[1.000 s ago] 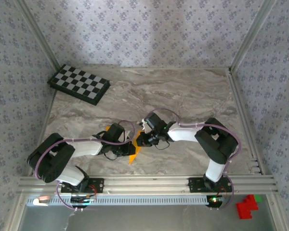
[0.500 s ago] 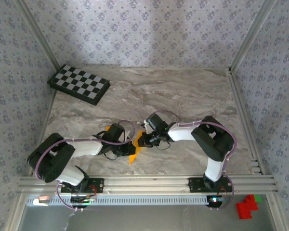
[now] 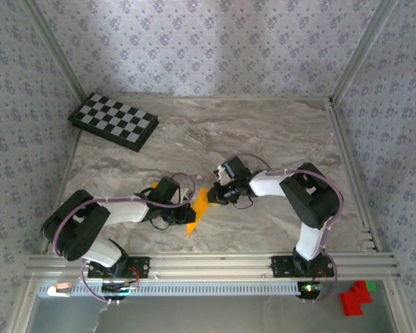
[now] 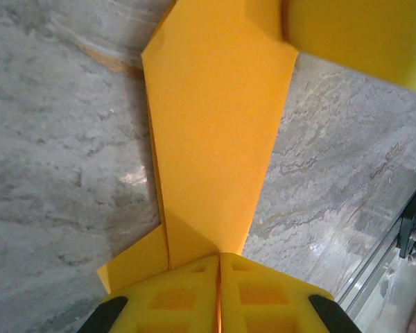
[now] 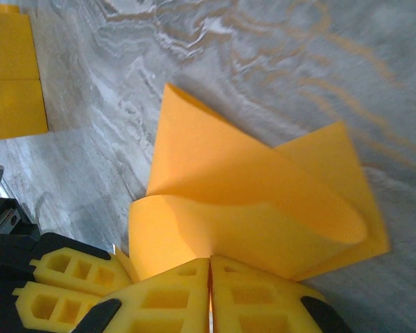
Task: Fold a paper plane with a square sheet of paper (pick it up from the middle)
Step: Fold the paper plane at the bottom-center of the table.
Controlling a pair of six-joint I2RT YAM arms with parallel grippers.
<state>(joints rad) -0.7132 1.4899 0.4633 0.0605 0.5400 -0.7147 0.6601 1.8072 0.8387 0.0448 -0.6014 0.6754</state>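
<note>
Looks mid-fold: left fingers [image 4: 173, 298] pinch the paper [image 4: 215, 139] at one end, right fingers [image 5: 166, 302] clamp its curled flap. Next, that flap likely needs pressing flat.

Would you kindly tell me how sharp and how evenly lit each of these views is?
Top external: evenly lit and sharp across the marble table. Left wrist: the paper is crisp, with a small glare spot on the table beside it and a blurred yellow shape at top right. Right wrist: paper sharp, far table soft.

You're facing a grey marbled table [image 3: 263, 132] boxed by flowered walls [image 3: 215, 48], a checkered board [image 3: 114, 121] in its far-left corner.
</note>
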